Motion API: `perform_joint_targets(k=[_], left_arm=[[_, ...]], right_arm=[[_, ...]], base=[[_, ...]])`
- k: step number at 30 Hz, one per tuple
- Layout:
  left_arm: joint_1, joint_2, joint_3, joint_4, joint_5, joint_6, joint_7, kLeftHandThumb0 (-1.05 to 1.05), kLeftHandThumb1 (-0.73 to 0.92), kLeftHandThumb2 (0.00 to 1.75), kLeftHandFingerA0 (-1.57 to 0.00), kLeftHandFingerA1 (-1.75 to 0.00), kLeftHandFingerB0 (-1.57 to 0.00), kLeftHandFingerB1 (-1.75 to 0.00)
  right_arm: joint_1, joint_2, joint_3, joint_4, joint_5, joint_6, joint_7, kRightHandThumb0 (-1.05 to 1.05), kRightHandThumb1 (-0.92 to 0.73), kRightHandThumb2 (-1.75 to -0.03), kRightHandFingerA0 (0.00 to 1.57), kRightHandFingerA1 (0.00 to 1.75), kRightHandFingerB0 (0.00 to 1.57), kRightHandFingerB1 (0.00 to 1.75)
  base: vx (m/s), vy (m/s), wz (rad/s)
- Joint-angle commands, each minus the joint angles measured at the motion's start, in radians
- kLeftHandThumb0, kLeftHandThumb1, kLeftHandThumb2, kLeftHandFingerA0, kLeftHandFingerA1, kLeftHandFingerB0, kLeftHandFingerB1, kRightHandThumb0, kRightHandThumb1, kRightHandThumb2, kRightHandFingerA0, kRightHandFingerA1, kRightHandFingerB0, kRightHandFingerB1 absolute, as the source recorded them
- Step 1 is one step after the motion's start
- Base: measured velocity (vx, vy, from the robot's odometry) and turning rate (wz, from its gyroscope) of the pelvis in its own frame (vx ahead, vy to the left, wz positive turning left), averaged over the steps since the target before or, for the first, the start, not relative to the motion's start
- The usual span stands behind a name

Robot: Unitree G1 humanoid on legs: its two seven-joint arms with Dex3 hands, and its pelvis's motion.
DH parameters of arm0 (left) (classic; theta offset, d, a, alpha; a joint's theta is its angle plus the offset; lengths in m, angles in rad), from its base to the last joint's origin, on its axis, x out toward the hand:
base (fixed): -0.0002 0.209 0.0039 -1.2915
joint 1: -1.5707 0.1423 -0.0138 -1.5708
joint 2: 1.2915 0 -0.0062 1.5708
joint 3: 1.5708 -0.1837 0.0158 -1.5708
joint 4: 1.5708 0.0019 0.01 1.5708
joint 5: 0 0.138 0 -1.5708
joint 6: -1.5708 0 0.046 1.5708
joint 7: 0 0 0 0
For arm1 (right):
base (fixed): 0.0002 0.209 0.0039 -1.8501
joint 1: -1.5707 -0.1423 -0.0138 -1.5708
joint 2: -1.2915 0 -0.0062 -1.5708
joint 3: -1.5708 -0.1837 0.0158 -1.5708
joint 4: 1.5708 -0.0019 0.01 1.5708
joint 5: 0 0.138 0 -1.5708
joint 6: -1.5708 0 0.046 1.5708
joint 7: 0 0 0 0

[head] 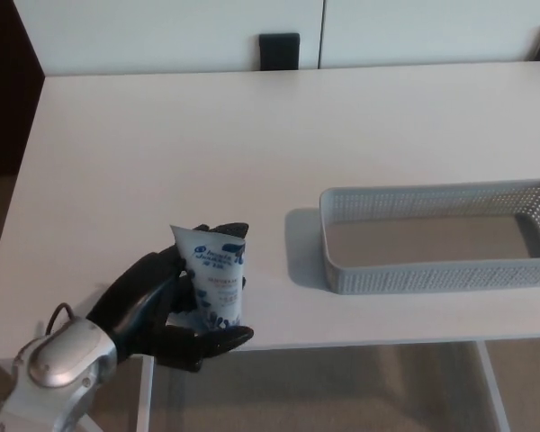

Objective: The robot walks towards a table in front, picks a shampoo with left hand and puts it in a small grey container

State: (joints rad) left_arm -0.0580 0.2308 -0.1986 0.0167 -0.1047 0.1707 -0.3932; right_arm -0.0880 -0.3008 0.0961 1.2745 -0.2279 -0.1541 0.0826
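Note:
A white shampoo tube (213, 277) with blue print stands near the front edge of the white table (252, 144), left of centre. My left hand (166, 306) comes in from the lower left and its black fingers (220, 339) wrap around the tube from behind and below. The small grey mesh container (432, 270) lies to the right of the tube, a short gap away, with nothing inside it. My right hand does not show.
The table's front edge runs just below the tube and the container. A white wall panel and a dark object (279, 49) stand behind the far edge. Brown floor shows under the table and at the left.

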Motion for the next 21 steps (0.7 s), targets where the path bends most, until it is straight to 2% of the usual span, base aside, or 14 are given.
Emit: perform_joint_targets(k=[1, 2, 3, 5, 8, 9, 12, 20, 21], left_arm=[[-0.025, -0.071, -0.039, 0.101, 0.175, 0.011, 0.216, -0.07, 0.85, 0.65, -1.06, -1.05, -0.74, -0.45], [-0.030, -0.081, -0.043, 0.116, 0.185, -0.004, 0.233, -0.02, 0.77, 0.75, -1.00, -1.27, -0.85, -0.66], [-0.035, -0.093, -0.049, 0.134, 0.200, -0.023, 0.252, -0.02, 0.77, 0.75, -1.00, -1.27, -0.85, -0.66], [-0.039, -0.102, -0.049, 0.147, 0.207, -0.040, 0.265, -0.03, 0.76, 0.80, -0.94, -1.37, -0.80, -0.88], [-0.040, -0.107, -0.050, 0.155, 0.220, -0.048, 0.277, -0.03, 0.76, 0.80, -0.94, -1.37, -0.80, -0.88], [-0.032, -0.107, -0.050, 0.163, 0.223, -0.068, 0.281, -0.05, 0.74, 0.89, -0.92, -1.45, -0.68, -1.17], [-0.006, -0.087, -0.053, 0.174, 0.240, -0.132, 0.284, -0.05, 0.74, 0.87, -0.90, -1.46, -0.66, -1.14], [0.017, -0.086, -0.015, 0.162, 0.206, -0.156, 0.267, -0.06, 0.76, 0.80, -0.87, -1.45, -0.65, -1.10], [0.010, -0.079, -0.009, 0.138, 0.196, -0.152, 0.251, -0.08, 0.77, 0.80, -0.88, -1.40, -0.66, -1.00]], right_arm=[[0.004, 0.009, -0.001, -0.005, 0.004, -0.001, 0.004, -0.31, -0.66, -0.59, 0.68, 0.45, 0.55, 0.40], [0.002, 0.008, -0.001, -0.006, 0.003, -0.002, 0.005, -0.30, -0.66, -0.60, 0.67, 0.44, 0.55, 0.39], [0.000, 0.006, 0.000, -0.006, 0.002, -0.002, 0.006, -0.30, -0.66, -0.60, 0.67, 0.44, 0.55, 0.39], [-0.007, 0.005, 0.004, -0.006, -0.003, 0.001, 0.004, -0.30, -0.67, -0.60, 0.66, 0.44, 0.54, 0.39], [-0.009, 0.005, 0.005, -0.007, -0.002, 0.004, 0.003, -0.30, -0.67, -0.60, 0.66, 0.44, 0.54, 0.39], [-0.009, 0.004, 0.003, -0.005, 0.000, 0.002, 0.007, -0.27, -0.70, -0.61, 0.66, 0.44, 0.56, 0.40], [-0.006, 0.005, 0.000, 0.001, 0.003, -0.002, 0.009, -0.27, -0.68, -0.60, 0.69, 0.45, 0.58, 0.41], [0.006, 0.001, 0.015, 0.004, -0.009, -0.003, 0.007, -0.29, -0.68, -0.60, 0.67, 0.44, 0.56, 0.40], [0.007, 0.000, 0.021, 0.004, -0.014, 0.002, 0.004, -0.30, -0.69, -0.61, 0.67, 0.43, 0.56, 0.39]], base=[[0.00, 0.000, 0.00], [0.00, 0.000, 0.00], [0.00, 0.000, 0.00], [0.00, 0.000, 0.00], [0.00, 0.000, 0.00], [0.00, 0.000, 0.00], [0.00, 0.000, 0.00], [0.00, 0.000, 0.00], [0.00, 0.000, 0.00]])
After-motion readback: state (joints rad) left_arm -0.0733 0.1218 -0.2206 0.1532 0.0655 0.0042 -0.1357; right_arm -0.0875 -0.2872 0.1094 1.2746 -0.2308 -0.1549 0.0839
